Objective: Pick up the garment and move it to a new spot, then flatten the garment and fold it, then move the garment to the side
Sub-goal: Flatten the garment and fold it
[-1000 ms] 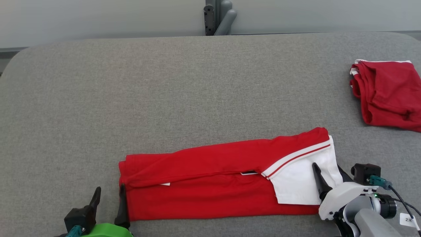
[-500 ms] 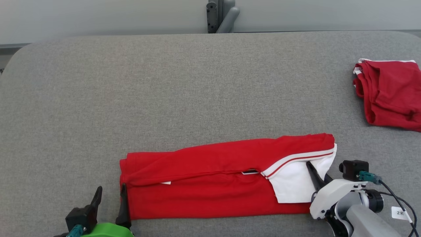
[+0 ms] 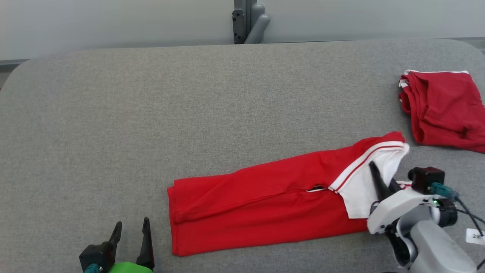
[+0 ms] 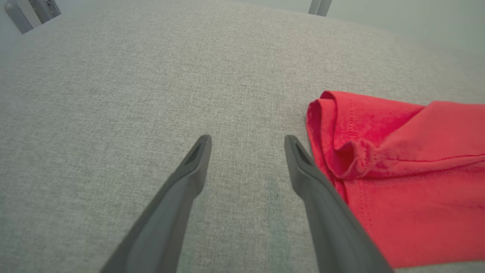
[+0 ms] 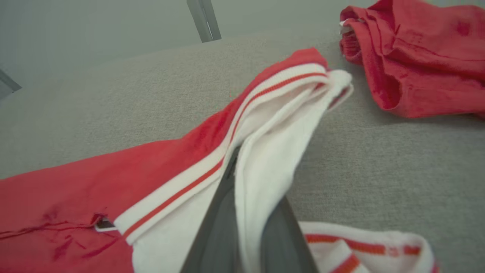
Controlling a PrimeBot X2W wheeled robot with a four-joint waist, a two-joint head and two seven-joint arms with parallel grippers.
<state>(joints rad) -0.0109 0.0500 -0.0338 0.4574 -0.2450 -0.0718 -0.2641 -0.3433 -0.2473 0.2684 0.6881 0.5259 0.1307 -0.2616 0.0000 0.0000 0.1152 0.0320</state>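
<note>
Head view: a red garment [image 3: 265,204] lies as a long folded strip across the near half of the grey table [image 3: 151,113], its left end flat near the front edge, its right end slanting away from the robot; that right end carries a white part [image 3: 358,189] edged with a white and red stripe. The right hand [image 3: 377,170] is at that end, clenched on the white part; one dark finger [image 3: 375,176] lies on top of the cloth and the other is hidden beneath it; the white fabric folds up and over beside the finger. The left hand [image 3: 132,222] is near the front edge, left of the garment's left end and apart from it, released, its two fingers spread with nothing between them. A second red garment [image 3: 443,110] with white trim lies bunched at the far right of the table, close to the lifted corner but not touching it; a grey metal post [image 3: 248,22] stands behind the table's far edge.

Left wrist view: the left hand [image 4: 247,139] is over bare table with its fingers apart; the garment's hem [image 4: 398,170] lies just beside the right-side finger.

Right wrist view: the right hand [image 5: 246,182] has its two fingers pressed together on a ridge of white cloth [image 5: 273,144]; the red body of the garment [image 5: 75,197] runs off to the left; the second garment [image 5: 416,57] lies beyond.
</note>
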